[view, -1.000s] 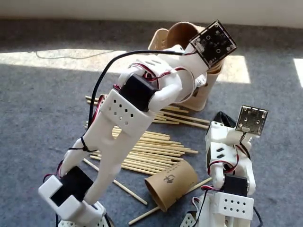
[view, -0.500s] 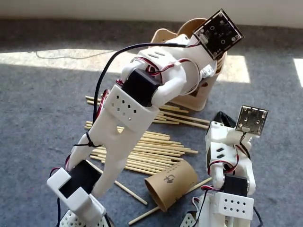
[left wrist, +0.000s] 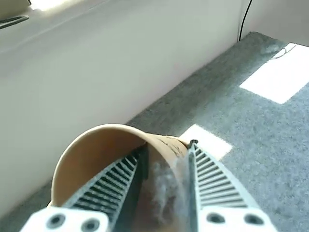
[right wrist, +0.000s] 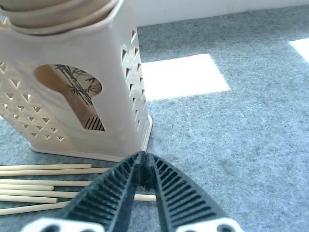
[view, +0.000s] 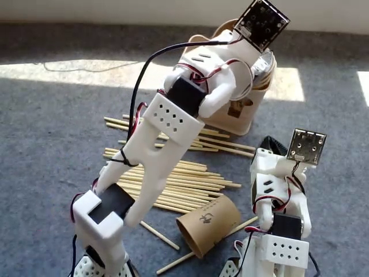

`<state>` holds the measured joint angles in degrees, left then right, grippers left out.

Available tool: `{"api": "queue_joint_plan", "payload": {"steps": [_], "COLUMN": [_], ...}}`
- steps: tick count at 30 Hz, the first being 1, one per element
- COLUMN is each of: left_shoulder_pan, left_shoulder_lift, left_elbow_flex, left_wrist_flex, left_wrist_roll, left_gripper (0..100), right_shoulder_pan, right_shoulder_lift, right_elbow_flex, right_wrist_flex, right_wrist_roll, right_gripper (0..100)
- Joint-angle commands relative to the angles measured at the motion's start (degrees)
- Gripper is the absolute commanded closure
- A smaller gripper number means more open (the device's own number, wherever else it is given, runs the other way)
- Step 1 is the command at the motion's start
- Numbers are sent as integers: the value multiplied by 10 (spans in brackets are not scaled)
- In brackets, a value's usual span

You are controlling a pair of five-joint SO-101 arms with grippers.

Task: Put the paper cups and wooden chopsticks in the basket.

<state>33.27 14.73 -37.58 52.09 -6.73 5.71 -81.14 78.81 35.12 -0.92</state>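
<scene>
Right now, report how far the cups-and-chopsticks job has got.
Done: a paper cup shows inside the basket through its cut-out. In hand: the left hand is shut on a second cup, near the basket's top. Left: a third cup lying on the carpet and the scattered chopsticks; the right hand is shut, empty.

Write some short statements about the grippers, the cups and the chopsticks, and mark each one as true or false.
1. The left gripper is shut on a paper cup. True.
2. The wooden chopsticks lie on the carpet, outside the basket. True.
3. The right gripper holds a chopstick. False: it is shut and empty.
4. A second paper cup stands upright on the carpet. False: it lies on its side.
</scene>
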Motion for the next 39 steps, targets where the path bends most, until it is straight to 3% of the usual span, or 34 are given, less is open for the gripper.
{"api": "queue_joint_plan", "payload": {"steps": [1,8,18,27,33,39], "left_shoulder_pan": [-4,10,21,16,7,0], "left_shoulder_lift": [11,23,17,-48,-99,-107], "left_elbow_flex": [-6,-7,-6,-29,-26,-29], "left_wrist_flex": [-47,-114,-111,125,245,344], "left_wrist_roll": [5,3,3,1,-55,-59], "left_gripper": [856,856,856,856,856,856], "right_shoulder_pan": [4,4,4,6,7,7], "right_shoulder_lift": [-5,-5,-5,-6,-6,-6], "right_elbow_flex": [-2,-2,-2,-2,-2,-2], "right_wrist_flex": [-17,-17,-17,-17,-17,-17], "right_wrist_roll": [2,2,2,2,2,2], "right_gripper": [989,989,989,989,989,989]}}
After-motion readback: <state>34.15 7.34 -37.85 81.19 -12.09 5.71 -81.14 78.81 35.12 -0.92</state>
